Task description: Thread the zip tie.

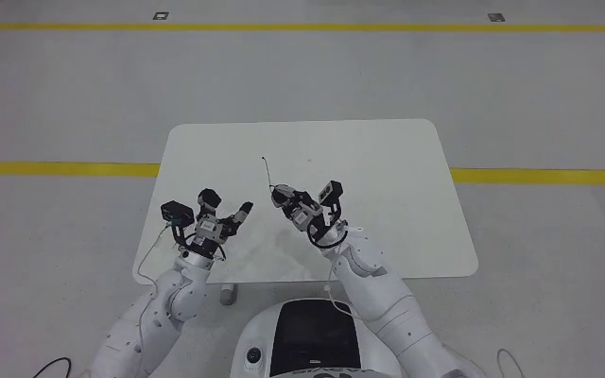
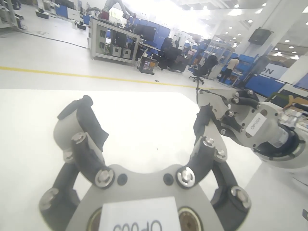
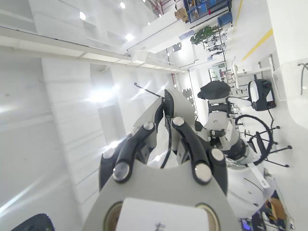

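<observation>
You see only part of the zip tie point(image 3: 146, 89): where the right gripper point(image 3: 164, 96) pinches it, the strap is hidden inside the grip. In the top view it is too thin for you to tell its head from its tail.

L arm: bent, forearm angled inward | left gripper point(image 2: 144, 106): fingers spread wide | R arm: bent, wrist raised | right gripper point(image 3: 164, 99): fingers pinched together on zip tie point(image 3: 146, 90) | grippers near each other, apart
</observation>
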### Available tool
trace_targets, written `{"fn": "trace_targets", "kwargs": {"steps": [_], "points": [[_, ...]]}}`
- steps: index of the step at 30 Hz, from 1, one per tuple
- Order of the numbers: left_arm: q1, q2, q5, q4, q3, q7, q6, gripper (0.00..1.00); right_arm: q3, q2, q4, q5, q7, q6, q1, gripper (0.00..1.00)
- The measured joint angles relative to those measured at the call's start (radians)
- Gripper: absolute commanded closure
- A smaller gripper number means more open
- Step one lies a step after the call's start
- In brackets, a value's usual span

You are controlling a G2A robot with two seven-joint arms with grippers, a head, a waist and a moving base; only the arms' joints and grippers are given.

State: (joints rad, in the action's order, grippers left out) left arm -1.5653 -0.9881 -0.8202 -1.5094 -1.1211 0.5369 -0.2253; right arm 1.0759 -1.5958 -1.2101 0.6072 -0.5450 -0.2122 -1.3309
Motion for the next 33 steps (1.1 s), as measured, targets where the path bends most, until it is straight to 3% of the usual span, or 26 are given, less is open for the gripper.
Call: {"fn": "trace_targets", "kwargs": {"steps": [5, 9, 14, 19, 22, 24, 31, 33], "points": [[0.0, 0.0, 0.0, -0.001, 0.0, -0.002, -0.003, 0.0, -0.001, 0.0, -0.002, 0.003, -0.002, 0.002, -0.002, 1.0], [0.01, -0.004, -0.045, 0.019, 0.011, 0.015, -0.017, 0.0, 0.004, -0.002, -0.003, 0.093, -0.02, 0.041, -0.008, 1.0], [0.039, -0.016, -0.161, 0.089, 0.038, 0.158, -0.029, 0.0, 0.008, -0.008, 0.023, 0.23, -0.072, 0.058, -0.005, 1.0], [0.079, -0.032, -0.261, 0.175, 0.07, 0.304, 0.008, 0.0, 0.009, -0.014, 0.049, 0.316, -0.073, 0.082, 0.007, 1.0], [0.108, -0.043, -0.291, 0.229, 0.098, 0.379, -0.025, 0.0, 0.007, -0.016, 0.065, 0.342, -0.073, 0.091, 0.015, 1.0], [0.118, -0.046, -0.309, 0.246, 0.109, 0.39, -0.033, 0.0, 0.003, -0.016, 0.073, 0.34, -0.075, 0.087, 0.021, 1.0], [0.117, -0.045, -0.307, 0.244, 0.108, 0.387, -0.031, 0.0, 0.002, -0.015, 0.072, 0.324, -0.077, 0.078, 0.024, 1.0], [0.122, -0.047, -0.327, 0.243, 0.11, 0.369, -0.012, 0.0, -0.001, -0.015, 0.063, 0.32, -0.073, 0.079, 0.02, 1.0]]}}
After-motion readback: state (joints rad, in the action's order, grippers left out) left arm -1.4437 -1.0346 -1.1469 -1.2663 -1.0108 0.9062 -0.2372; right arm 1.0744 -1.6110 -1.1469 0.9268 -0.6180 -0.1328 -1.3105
